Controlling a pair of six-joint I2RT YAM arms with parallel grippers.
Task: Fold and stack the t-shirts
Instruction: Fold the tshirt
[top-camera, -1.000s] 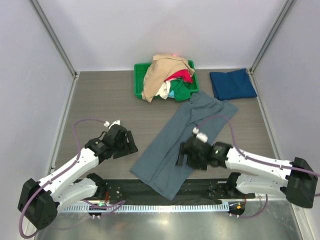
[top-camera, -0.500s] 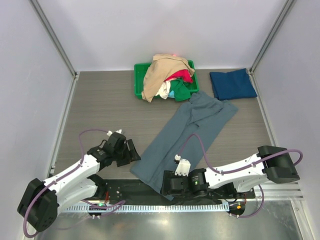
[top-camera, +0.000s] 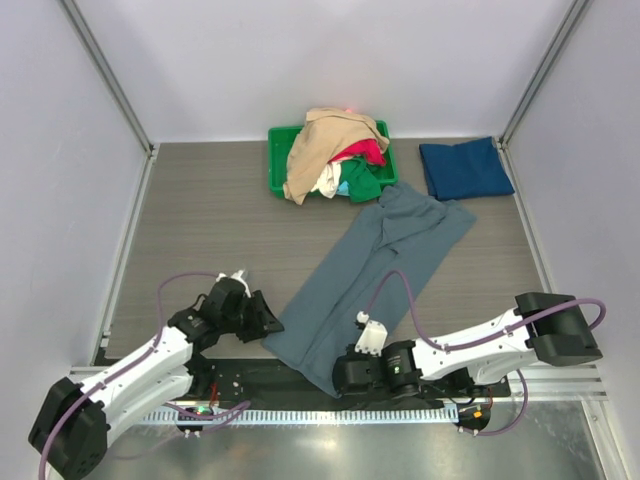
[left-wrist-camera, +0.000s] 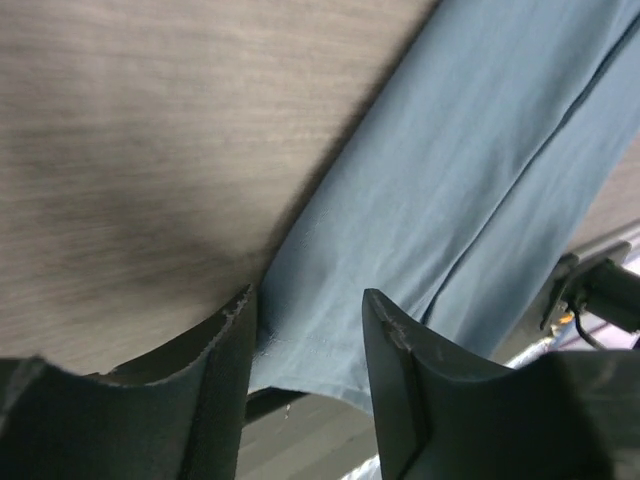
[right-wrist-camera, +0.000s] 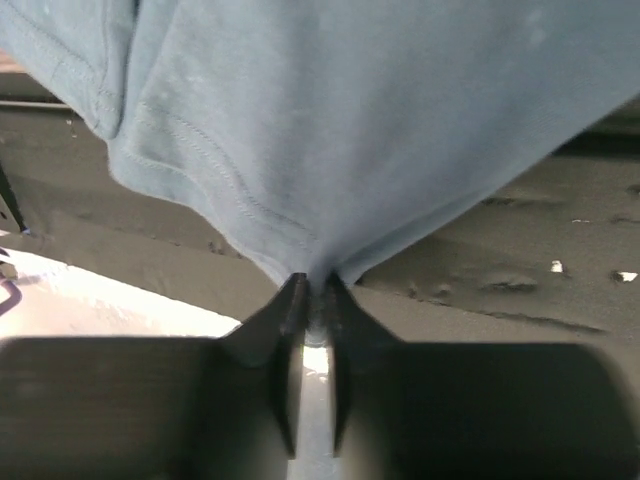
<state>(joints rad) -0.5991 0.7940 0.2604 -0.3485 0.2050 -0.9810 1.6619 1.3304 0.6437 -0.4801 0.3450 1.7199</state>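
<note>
The large slate grey-blue t-shirt (top-camera: 380, 265) lies folded into a long diagonal strip across the table. Its near end reaches the black strip at the table's front. My right gripper (top-camera: 345, 377) is low at that near corner. In the right wrist view it (right-wrist-camera: 312, 285) is shut on the shirt's (right-wrist-camera: 340, 120) stitched hem, which bunches into the pinch. My left gripper (top-camera: 265, 318) sits at the shirt's left near corner. Seen from the left wrist, it (left-wrist-camera: 305, 305) stands open, and its fingers (left-wrist-camera: 228, 345) straddle the corner of the cloth (left-wrist-camera: 470, 170) without pinching it.
A folded dark navy-teal t-shirt (top-camera: 465, 168) lies at the back right. The green bin (top-camera: 276, 165) at the back holds a heap of tees: tan (top-camera: 330, 140), red (top-camera: 365, 152), green (top-camera: 365, 182), white (top-camera: 328, 183). A toothed metal rail (top-camera: 300, 413) runs along the front edge.
My right arm swung from over the shirt's middle down to its near corner and shut on the hem. My left gripper slid closer to the shirt's left corner and its jaws narrowed.
</note>
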